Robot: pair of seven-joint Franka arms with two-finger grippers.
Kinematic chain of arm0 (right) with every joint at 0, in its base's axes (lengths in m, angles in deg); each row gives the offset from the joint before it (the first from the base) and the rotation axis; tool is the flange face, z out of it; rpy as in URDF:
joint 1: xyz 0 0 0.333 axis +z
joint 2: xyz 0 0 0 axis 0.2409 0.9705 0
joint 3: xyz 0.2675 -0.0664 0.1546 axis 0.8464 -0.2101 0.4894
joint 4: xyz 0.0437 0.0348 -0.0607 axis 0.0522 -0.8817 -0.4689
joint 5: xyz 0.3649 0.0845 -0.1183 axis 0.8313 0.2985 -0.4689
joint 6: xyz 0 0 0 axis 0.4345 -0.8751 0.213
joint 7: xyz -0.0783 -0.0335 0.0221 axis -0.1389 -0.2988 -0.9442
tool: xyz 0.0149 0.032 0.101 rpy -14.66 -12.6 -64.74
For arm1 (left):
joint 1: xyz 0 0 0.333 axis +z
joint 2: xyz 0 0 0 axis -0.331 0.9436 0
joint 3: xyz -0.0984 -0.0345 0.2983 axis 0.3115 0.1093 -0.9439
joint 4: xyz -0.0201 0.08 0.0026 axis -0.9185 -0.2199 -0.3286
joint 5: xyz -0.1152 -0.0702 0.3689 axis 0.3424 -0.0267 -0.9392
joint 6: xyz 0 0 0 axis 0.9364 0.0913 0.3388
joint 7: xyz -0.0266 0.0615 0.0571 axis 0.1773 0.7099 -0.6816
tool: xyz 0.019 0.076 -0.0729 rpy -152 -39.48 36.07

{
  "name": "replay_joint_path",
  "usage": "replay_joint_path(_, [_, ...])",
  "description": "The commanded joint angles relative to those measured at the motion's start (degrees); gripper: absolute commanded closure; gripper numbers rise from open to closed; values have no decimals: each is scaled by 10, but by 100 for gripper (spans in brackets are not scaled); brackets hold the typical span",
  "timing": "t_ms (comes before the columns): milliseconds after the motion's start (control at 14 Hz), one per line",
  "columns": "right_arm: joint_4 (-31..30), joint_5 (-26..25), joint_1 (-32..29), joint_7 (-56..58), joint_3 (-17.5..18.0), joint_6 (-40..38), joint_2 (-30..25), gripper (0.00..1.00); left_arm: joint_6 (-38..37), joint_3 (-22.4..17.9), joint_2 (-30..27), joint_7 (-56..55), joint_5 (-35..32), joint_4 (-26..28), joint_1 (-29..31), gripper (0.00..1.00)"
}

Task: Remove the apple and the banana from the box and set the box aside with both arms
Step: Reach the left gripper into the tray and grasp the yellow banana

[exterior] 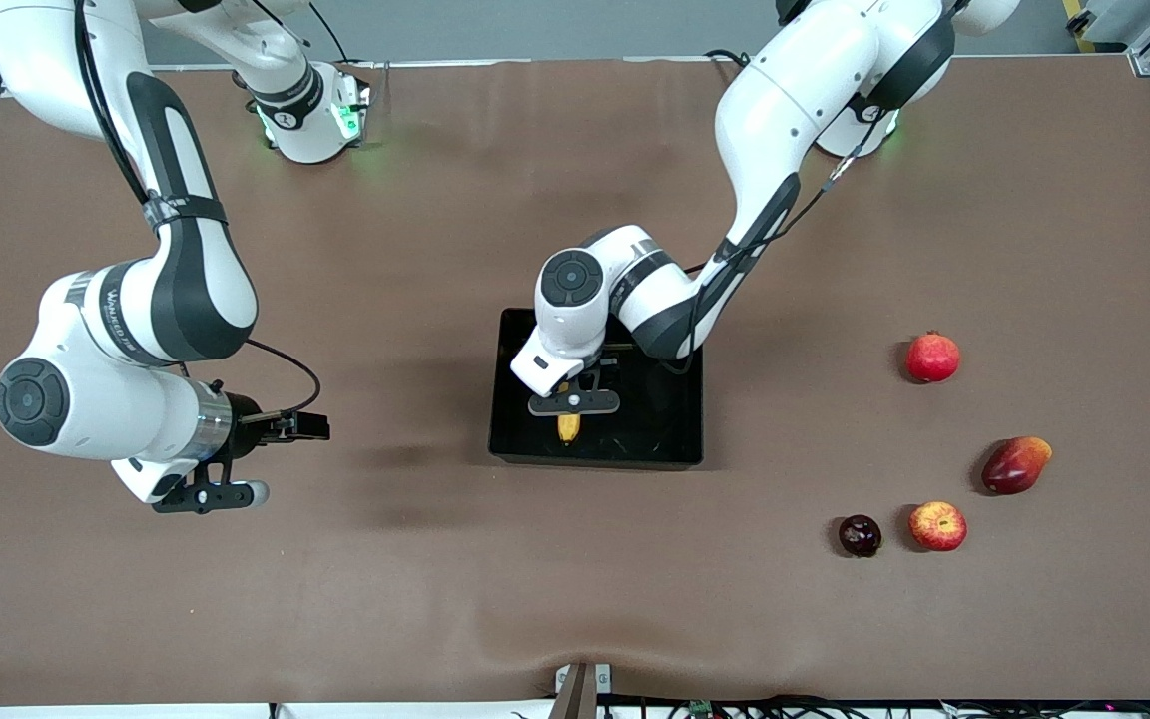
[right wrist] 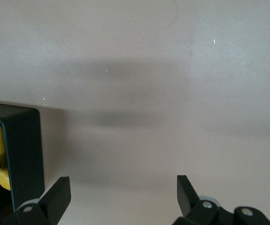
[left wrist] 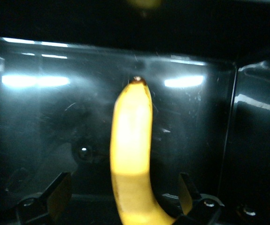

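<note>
Nearest the camera, the small round red-and-yellow apple [exterior: 937, 525] lies well apart from both grippers. The right gripper [exterior: 204, 494], fingers spread and empty, hovers over bare table. The left gripper [left wrist: 125, 197] straddles, jaws wide, the long curved yellow banana [left wrist: 131, 154] inside the shallow glossy black plastic bin [exterior: 675, 439].

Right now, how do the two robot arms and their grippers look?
Both arms are glossy white jointed tubes with black joint bands and round black end caps. Each carries a black two-finger gripper: left gripper, right gripper. Thin black cables run along both arms. The bases glow green.
</note>
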Motion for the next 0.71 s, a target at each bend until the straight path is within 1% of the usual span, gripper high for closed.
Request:
replay_joint_path(0, [-1, -9, 6, -10, 7, -2, -5, 0, 20, -21, 30, -1, -5, -20, -23, 0])
replay_joint_path(214, [-1, -5, 6, -18, 9, -5, -9, 0, 25, -26, 41, 1, -7, -18, -24, 0])
replay_joint_path(429, [0, -4, 23, -22, 10, -4, -17, 0, 25, -29, 49, 3, -7, -17, -26, 0])
replay_joint_path(500, [0, -4, 24, -31, 10, -4, -20, 0, 26, -30, 52, 3, -8, -17, -29, 7])
replay_joint_path(571, [-1, -4, 25, -39, 10, -5, -20, 0, 32, -30, 55, 3, -8, -17, -29, 26])
replay_joint_path(643, [-2, -4, 25, -43, 10, -5, -20, 0, 40, -30, 57, 2, -8, -17, -29, 57])
